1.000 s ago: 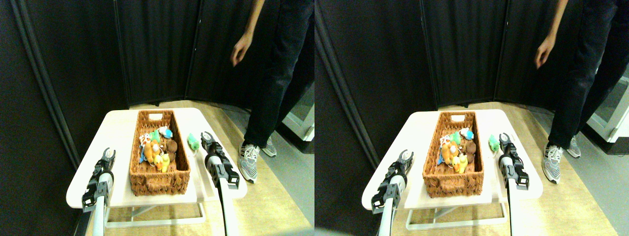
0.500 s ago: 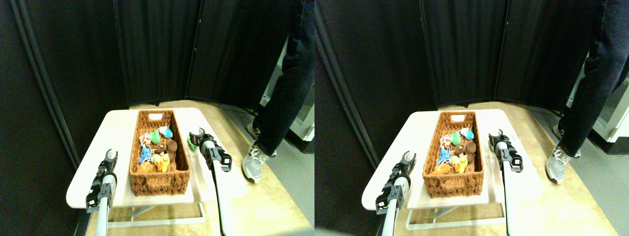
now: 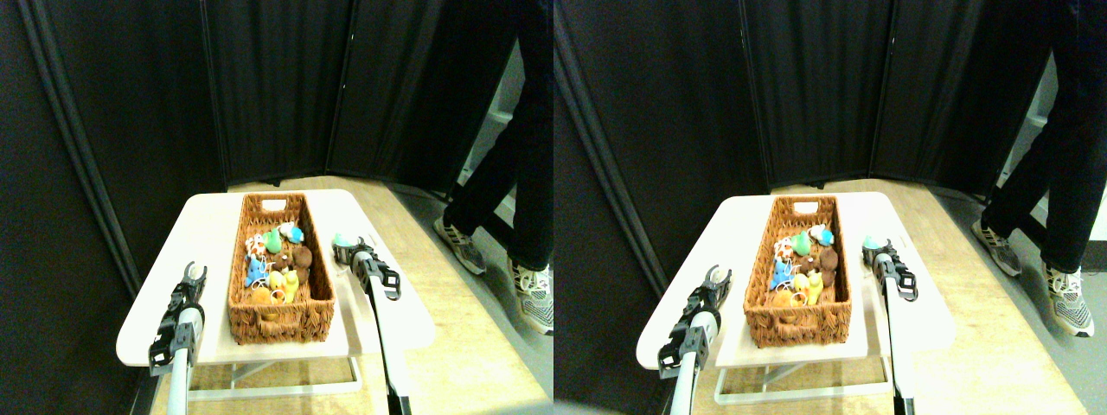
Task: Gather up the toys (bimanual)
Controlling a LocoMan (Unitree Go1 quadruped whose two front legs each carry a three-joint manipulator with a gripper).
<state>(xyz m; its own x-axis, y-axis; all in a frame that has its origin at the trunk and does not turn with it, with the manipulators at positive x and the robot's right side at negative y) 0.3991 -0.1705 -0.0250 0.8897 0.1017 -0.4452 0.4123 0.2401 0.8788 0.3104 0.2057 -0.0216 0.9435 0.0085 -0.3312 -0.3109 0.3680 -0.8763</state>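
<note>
Many tiny toys (image 3: 277,259) lie piled in the long wicker basket (image 3: 278,311) on the white table (image 3: 207,233). One green toy (image 3: 342,241) sits beside the basket, gripped by the right claw (image 3: 346,250). The left claw (image 3: 195,275) is spread wide, holding nothing.

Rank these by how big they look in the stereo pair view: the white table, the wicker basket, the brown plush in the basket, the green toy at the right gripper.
1. white table
2. wicker basket
3. brown plush and green toy: both tiny and similar in size, the green one partly hidden by the right gripper, so I won't rank them.
</note>
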